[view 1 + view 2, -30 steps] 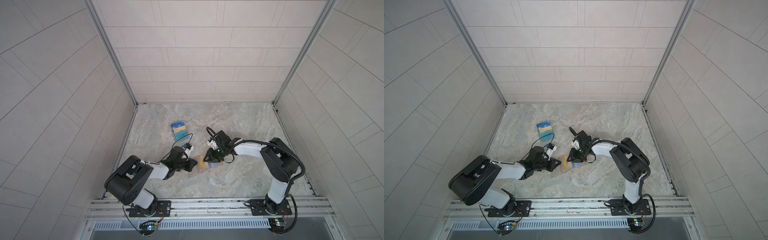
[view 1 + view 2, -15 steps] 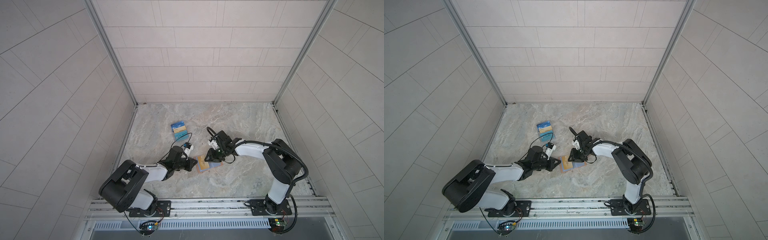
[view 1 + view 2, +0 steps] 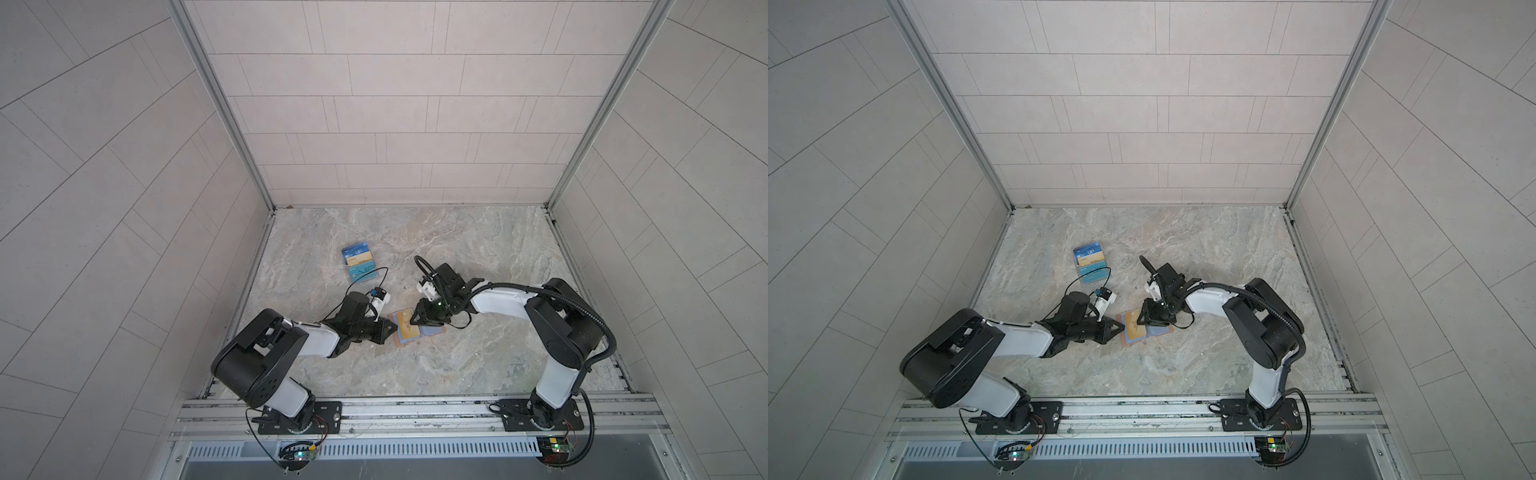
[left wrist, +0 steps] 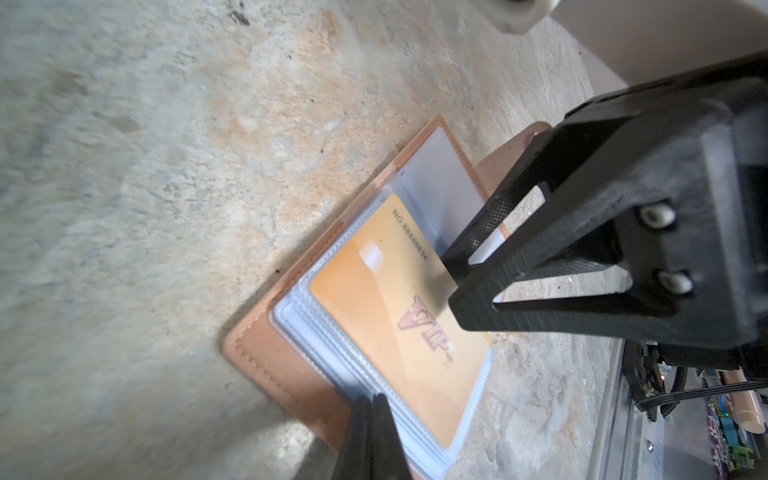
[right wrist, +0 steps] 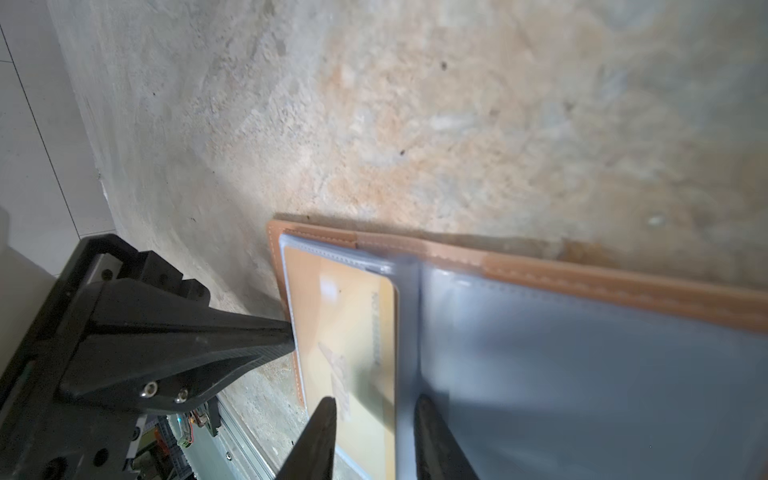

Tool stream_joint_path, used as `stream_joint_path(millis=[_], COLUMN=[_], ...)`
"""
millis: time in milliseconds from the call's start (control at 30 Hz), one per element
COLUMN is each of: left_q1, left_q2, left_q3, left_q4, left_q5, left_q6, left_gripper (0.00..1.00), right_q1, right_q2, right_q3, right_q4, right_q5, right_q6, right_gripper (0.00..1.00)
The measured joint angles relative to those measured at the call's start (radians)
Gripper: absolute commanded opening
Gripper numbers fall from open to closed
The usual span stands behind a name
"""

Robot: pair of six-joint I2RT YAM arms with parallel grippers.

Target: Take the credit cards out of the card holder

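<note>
The tan card holder (image 3: 434, 331) (image 3: 1160, 331) lies open on the marble floor, with pale blue-grey sleeves inside. A gold credit card (image 3: 405, 327) (image 4: 390, 332) (image 5: 349, 316) marked VIP sits in the left sleeve. My left gripper (image 3: 392, 328) (image 3: 1122, 328) (image 4: 370, 401) is shut, and its tips press on the holder's left leather edge (image 4: 266, 353). My right gripper (image 3: 413, 322) (image 3: 1139, 322) (image 5: 376, 401) is open and points down at the holder. One finger is over the gold card, the other over the neighbouring sleeve (image 5: 582, 374), with the card's inner edge between them.
A pile of blue, gold and teal cards (image 3: 358, 264) (image 3: 1090, 268) lies on the floor behind the left gripper. Tiled walls close in the marble floor on three sides. An aluminium rail (image 3: 415, 409) with both arm bases runs along the front.
Both grippers have stayed at the card holder. The left arm's elbow swung slightly out and back. The right jaws have narrowed a little.
</note>
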Motion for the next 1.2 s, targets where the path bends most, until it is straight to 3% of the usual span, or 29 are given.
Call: stream_joint_path(millis=[833,1200], left_q1=[-0.021,-0.021], left_q2=[0.027,0.027], left_q3=[0.001,0.001], left_q4=[0.046,0.046], left_q5=[-0.007,-0.008], left_q6=[0.0,0.0], left_gripper=[0.0,0.0], right_q1=[0.0,-0.004], right_q2=[-0.063,-0.063], right_q3=[-0.004,-0.043], right_q4=[-0.041,0.029], right_q5=[0.006,-0.056], right_q6=[-0.028,-0.007], right_gripper=[0.3,0.29])
